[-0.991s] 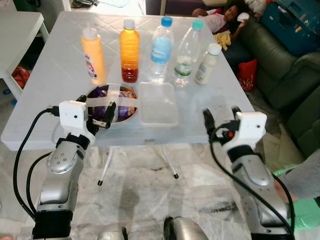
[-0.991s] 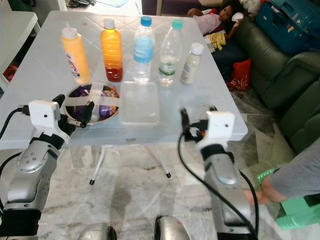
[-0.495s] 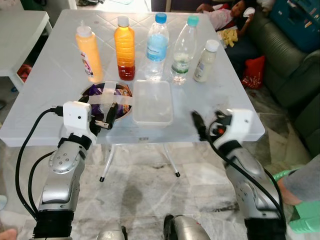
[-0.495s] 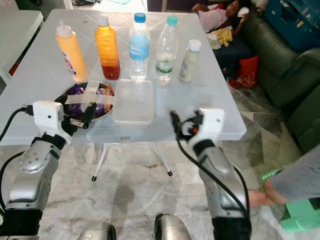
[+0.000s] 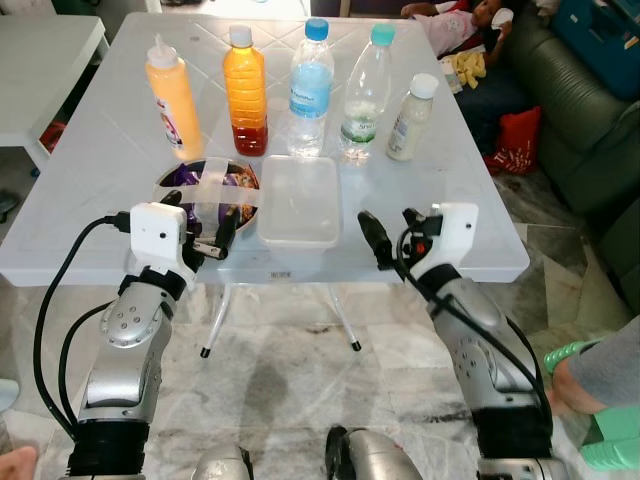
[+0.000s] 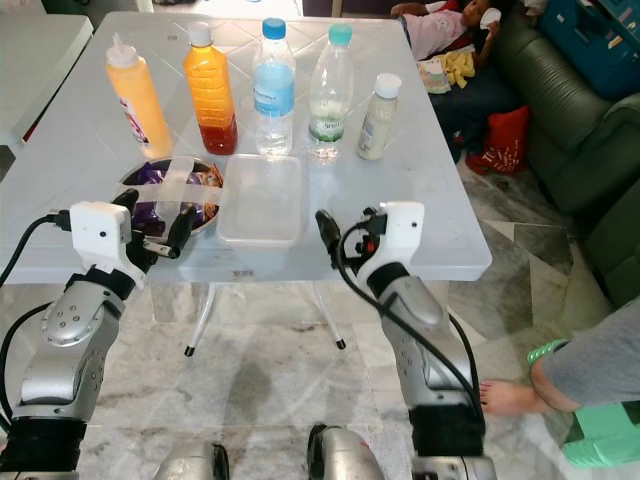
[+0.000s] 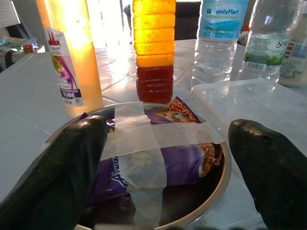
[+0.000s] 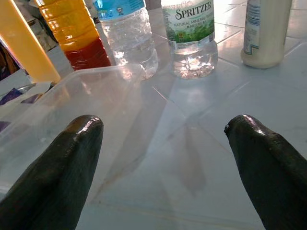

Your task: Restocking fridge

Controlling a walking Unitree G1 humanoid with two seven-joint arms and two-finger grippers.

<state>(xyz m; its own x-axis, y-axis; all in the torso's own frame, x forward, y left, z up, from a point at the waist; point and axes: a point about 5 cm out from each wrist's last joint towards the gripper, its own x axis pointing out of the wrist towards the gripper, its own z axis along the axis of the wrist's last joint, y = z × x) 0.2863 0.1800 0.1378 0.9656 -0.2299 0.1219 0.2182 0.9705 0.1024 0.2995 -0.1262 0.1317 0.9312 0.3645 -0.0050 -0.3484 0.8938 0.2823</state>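
On the white table [image 5: 110, 230] stand a yellow squeeze bottle [image 5: 172, 95], an orange-red bottle [image 5: 245, 90], a blue-capped water bottle [image 5: 310, 85], a teal-capped Spritzer bottle [image 5: 365, 95] and a small cream bottle [image 5: 412, 103]. In front of them sit a metal bowl [image 5: 166, 185], holding a taped purple packet [image 7: 182, 165], and a clear plastic container [image 5: 298, 200]. My left gripper [image 5: 197, 215] is open at the bowl's near rim. My right gripper [image 5: 392, 232] is open at the table's front edge, just right of the container [image 8: 72, 105].
A dark green sofa [image 5: 580, 90] stands to the right with a person lying at its far end. A person's bare foot [image 5: 570, 385] is on the marble floor at lower right. Another white table [image 5: 40, 40] is at the far left.
The view has shifted as I moved. My right gripper has swung left along the table's front edge toward the clear container. My left gripper stays at the bowl.
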